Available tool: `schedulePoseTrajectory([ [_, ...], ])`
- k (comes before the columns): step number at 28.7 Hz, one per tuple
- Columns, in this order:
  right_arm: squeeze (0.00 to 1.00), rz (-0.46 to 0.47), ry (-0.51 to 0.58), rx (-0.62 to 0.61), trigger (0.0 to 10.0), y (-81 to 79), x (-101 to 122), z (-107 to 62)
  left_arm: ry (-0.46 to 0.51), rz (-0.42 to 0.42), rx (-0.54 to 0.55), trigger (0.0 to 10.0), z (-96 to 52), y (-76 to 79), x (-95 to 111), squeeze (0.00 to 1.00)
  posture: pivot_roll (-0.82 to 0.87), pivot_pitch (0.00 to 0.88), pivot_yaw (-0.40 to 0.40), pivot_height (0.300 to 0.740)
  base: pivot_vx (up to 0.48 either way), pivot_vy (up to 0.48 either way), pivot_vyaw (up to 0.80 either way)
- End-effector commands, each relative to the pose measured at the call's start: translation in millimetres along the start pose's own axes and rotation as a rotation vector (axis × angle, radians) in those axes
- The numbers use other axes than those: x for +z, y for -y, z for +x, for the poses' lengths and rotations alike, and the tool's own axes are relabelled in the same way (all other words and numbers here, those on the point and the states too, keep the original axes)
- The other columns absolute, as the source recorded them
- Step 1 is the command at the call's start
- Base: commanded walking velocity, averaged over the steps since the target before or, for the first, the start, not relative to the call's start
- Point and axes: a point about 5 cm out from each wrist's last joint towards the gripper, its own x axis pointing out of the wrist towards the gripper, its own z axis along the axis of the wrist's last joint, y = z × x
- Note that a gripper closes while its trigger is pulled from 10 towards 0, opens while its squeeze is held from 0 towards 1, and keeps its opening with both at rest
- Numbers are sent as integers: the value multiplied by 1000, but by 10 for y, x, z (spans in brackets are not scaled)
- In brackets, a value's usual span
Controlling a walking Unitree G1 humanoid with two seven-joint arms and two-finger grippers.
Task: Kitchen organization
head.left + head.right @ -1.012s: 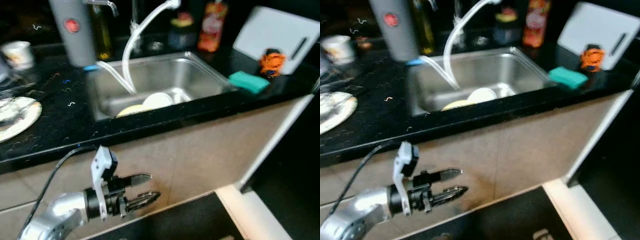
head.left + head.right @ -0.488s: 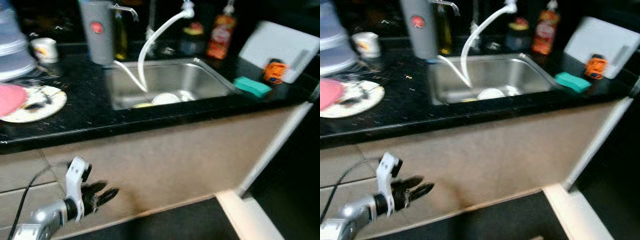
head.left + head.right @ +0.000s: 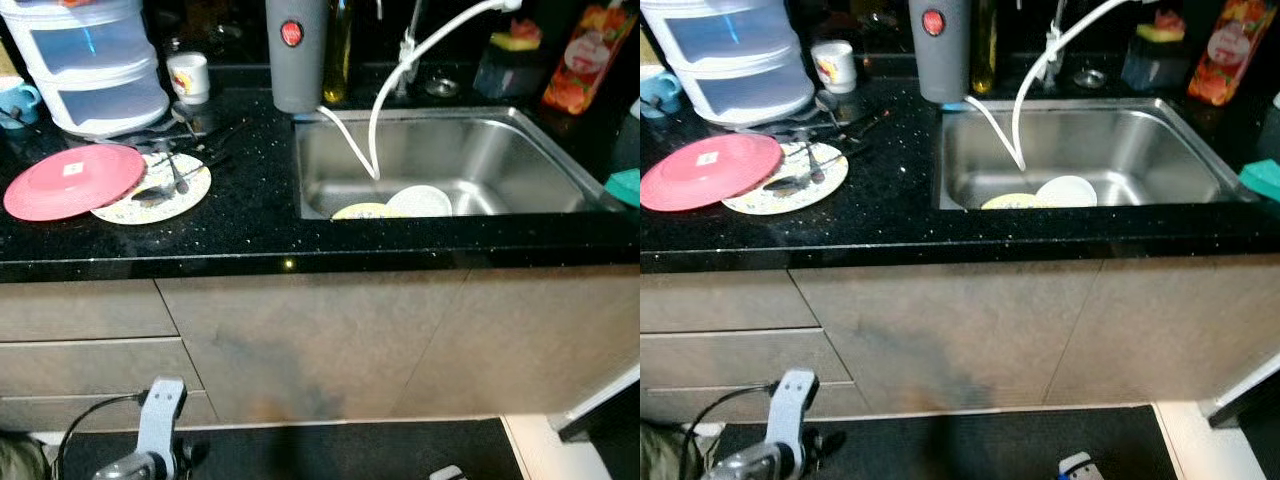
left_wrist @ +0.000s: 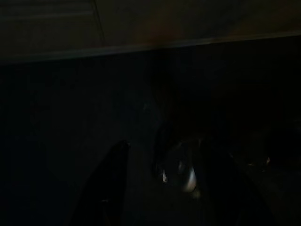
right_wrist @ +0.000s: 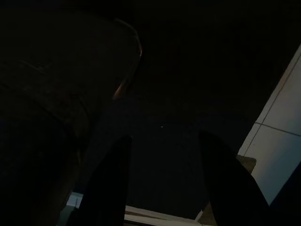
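Observation:
A steel sink (image 3: 520, 170) is set in the black counter (image 3: 250, 235) and holds a white plate (image 3: 420, 201) and a yellowish plate (image 3: 362, 211). On the counter's left a pink plate (image 3: 72, 181) overlaps a patterned plate (image 3: 165, 190) with spoons on it. My left arm (image 3: 158, 425) hangs low in front of the cabinet doors. In the dark left wrist view my left gripper (image 4: 164, 142) is open with nothing between its fingers. The right wrist view is also dark, and there my right gripper (image 5: 164, 136) is open and holds nothing.
A stack of plastic drawers (image 3: 92, 62), a mug (image 3: 188, 76), a grey cylinder (image 3: 296, 52), an oil bottle (image 3: 340, 50) and an orange bottle (image 3: 586, 58) line the back. A white hose (image 3: 392, 80) hangs into the sink. A teal sponge (image 3: 625, 186) lies far right.
The camera has swung left, bringing the pink plate and the drawers into view. My left arm has dropped from mid-cabinet height to the bottom edge of the picture.

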Motion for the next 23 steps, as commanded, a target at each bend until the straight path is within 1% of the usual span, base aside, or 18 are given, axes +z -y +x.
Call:
schedulePoseTrajectory([
  [1,0,2,-10,9,10000,-17,-13,2,-40,28,23,10000,19,38,-101,0,28,0,-16,740,0,0,725],
  [3,0,-2,-9,13,10000,-18,-8,3,-52,37,15,10000,41,88,-101,0,24,0,-13,740,0,0,722],
  [6,0,-4,-8,16,10000,-14,-2,3,-35,-6,4,10000,75,162,-66,0,20,0,-14,740,0,0,719],
  [7,0,-4,-9,15,10000,-10,0,2,-34,-33,13,10000,87,184,-79,0,20,0,-15,740,0,0,725],
  [11,0,-6,-8,13,10000,-2,4,1,-47,-46,35,10000,89,190,-135,0,8,0,-12,740,0,0,723],
  [12,0,-9,-9,9,10000,6,7,0,-52,-38,38,10000,90,195,-146,0,4,0,-14,740,0,0,725],
  [16,0,-33,-11,-14,10000,38,15,-3,-48,-54,38,10000,101,219,-143,0,-2,0,-18,740,0,0,745],
  [19,0,-34,-18,-5,10000,44,12,-5,-63,-40,36,10000,109,242,-157,0,-12,0,-17,740,0,0,721],
  [23,0,-46,-24,0,10000,45,11,-5,-63,-42,31,10000,113,256,-159,0,-15,0,-17,740,0,0,714],
])
